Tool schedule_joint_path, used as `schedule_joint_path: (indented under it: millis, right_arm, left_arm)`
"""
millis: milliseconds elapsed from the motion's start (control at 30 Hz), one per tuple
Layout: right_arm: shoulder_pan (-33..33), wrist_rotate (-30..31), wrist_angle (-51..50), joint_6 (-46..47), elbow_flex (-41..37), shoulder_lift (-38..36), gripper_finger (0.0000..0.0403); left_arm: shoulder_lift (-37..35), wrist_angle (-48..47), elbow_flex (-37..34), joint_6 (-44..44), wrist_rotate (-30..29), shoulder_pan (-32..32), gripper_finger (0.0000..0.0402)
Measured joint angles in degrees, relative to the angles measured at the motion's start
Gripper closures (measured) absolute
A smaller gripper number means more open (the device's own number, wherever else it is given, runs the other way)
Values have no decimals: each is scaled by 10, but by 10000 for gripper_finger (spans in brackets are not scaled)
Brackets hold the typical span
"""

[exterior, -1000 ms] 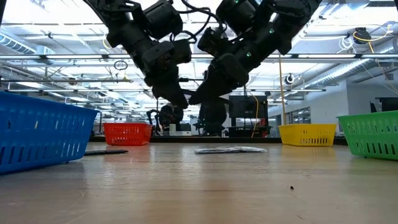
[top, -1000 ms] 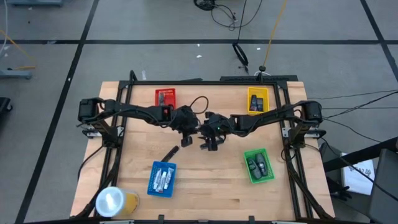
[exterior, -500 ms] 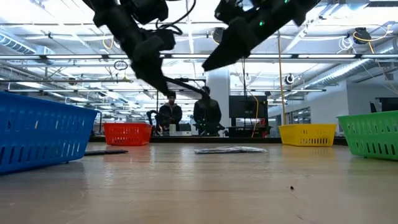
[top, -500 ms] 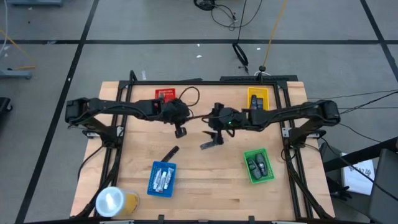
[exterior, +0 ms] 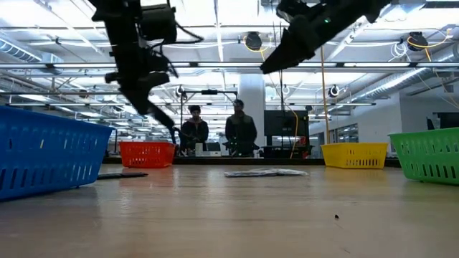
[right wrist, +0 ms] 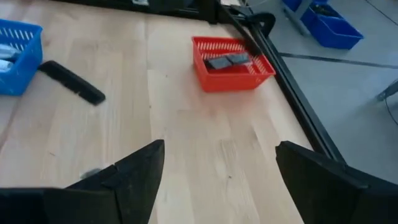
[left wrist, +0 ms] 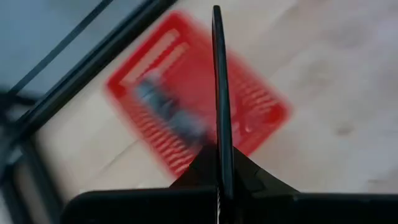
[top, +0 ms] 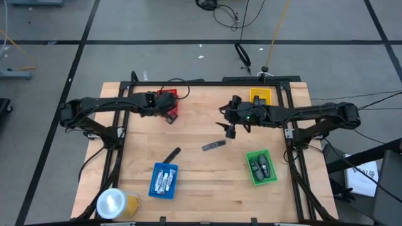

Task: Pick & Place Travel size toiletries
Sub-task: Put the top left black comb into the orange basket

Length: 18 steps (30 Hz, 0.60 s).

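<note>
The left pincer (top: pixel 168 117) pinches a thin dark strip (left wrist: pixel 219 106) over the red tray (top: pixel 168 95). It looks light and stiff. The right pincer (top: pixel 230 130) is spread, empty.

L tool (top: pixel 170 117) over red tray (top: pixel 168 97)

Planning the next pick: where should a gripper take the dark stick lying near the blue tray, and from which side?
Grip the dark stick across its narrow width near mid-length, coming straight down from above. It lies flat and diagonal on the bare table, just clear of the blue tray, so the fingers should probably turn square to its long axis.
</note>
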Motion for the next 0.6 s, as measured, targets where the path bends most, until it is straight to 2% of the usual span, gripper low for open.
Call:
schedule_joint_path:
  millis: [100,267,600]
  right_arm:
    - [-1,0,32,0,-20,-14,105]
    - [-1,0,78,-14,-39,-19,106]
    - [-1,0,98,-23,-39,-19,106]
  left_arm:
    - [3,-38,0,-40,-18,4,401]
    - [8,-74,-3,-89,-10,3,401]
    - [77,-56,-3,-85,13,24,401]
